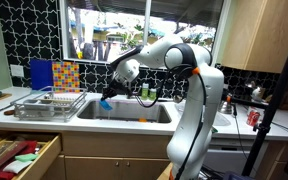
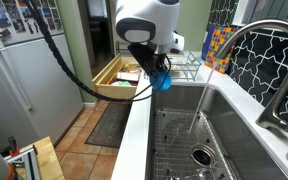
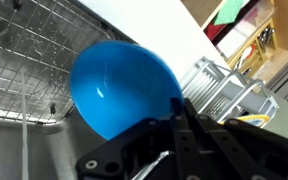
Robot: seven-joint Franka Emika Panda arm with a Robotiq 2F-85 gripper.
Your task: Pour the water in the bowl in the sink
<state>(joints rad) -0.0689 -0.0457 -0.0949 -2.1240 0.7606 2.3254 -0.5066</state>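
My gripper (image 1: 109, 95) is shut on the rim of the small bright blue bowl (image 1: 105, 103) and holds it tilted over the near-left edge of the stainless steel sink (image 1: 124, 113). In an exterior view the bowl (image 2: 161, 82) hangs under the gripper (image 2: 156, 70) above the sink (image 2: 199, 140) at the counter's edge. In the wrist view the bowl (image 3: 119, 88) fills the middle, its inside facing the camera, with the gripper (image 3: 169, 125) clamped on its rim. The wire grid on the sink floor (image 3: 24, 70) lies behind it.
A wire dish rack (image 1: 50, 103) stands on the counter beside the sink, with a coloured board (image 1: 64, 74) behind it. The faucet (image 2: 254, 60) arches over the basin. An open drawer (image 1: 19, 155) sticks out below the counter. A red can (image 1: 252, 117) stands on the far counter.
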